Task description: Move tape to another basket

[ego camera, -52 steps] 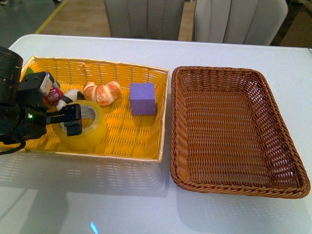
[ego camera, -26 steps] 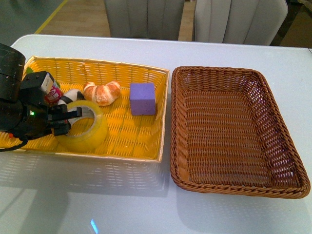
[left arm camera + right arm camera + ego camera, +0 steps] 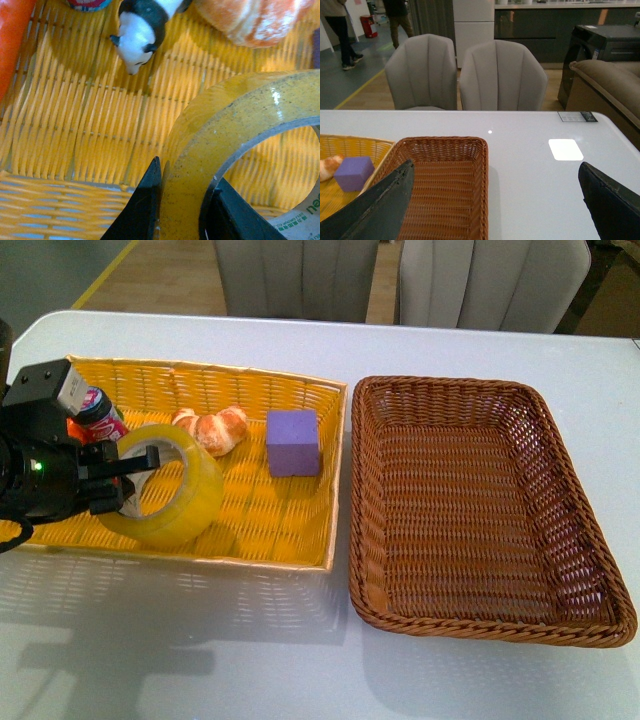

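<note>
The yellow tape roll (image 3: 170,490) is lifted and tilted above the left part of the yellow tray (image 3: 280,530). My left gripper (image 3: 125,480) is shut on its wall, one finger inside the core and one outside. In the left wrist view the tape (image 3: 240,125) fills the lower right, pinched between the two dark fingers (image 3: 142,205). The dark brown wicker basket (image 3: 560,490) stands to the right, empty; it also shows in the right wrist view (image 3: 445,145). My right gripper (image 3: 495,200) is open and high above the table beside the brown basket.
In the yellow tray lie a croissant (image 3: 210,430), a purple cube (image 3: 292,442), a red-labelled can (image 3: 97,412) and a black-and-white panda toy (image 3: 142,25). An orange object (image 3: 12,40) lies at the tray's edge. Two grey chairs (image 3: 465,75) stand behind the white table (image 3: 250,660).
My left gripper has closed on the tape and lifted it off the yellow tray floor, tilting it up. The panda toy is now hidden behind the arm in the front view.
</note>
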`<state>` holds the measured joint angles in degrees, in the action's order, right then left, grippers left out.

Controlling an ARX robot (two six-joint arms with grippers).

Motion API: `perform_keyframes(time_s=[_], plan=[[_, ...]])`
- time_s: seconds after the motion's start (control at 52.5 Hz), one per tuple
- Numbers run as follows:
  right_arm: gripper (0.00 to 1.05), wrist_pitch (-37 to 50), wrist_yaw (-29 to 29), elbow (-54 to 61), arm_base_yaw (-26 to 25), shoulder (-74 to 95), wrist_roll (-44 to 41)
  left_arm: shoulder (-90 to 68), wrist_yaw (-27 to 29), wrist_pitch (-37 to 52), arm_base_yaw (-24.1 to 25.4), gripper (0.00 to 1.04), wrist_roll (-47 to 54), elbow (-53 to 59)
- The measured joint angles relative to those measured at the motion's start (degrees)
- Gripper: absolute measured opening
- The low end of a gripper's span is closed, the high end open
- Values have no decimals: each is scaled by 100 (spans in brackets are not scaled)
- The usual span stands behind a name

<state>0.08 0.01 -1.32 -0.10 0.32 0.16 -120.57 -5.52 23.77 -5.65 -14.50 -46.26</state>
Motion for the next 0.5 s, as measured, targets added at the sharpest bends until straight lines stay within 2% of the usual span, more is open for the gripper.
perform_keyframes(time_s=[0.248, 0.495], plan=[[96, 0, 0, 0, 0, 0, 0, 750, 90, -227, -588, 15, -4, 68], [96, 0, 0, 0, 0, 0, 0, 804, 332, -667, -1394, 15, -4, -481]])
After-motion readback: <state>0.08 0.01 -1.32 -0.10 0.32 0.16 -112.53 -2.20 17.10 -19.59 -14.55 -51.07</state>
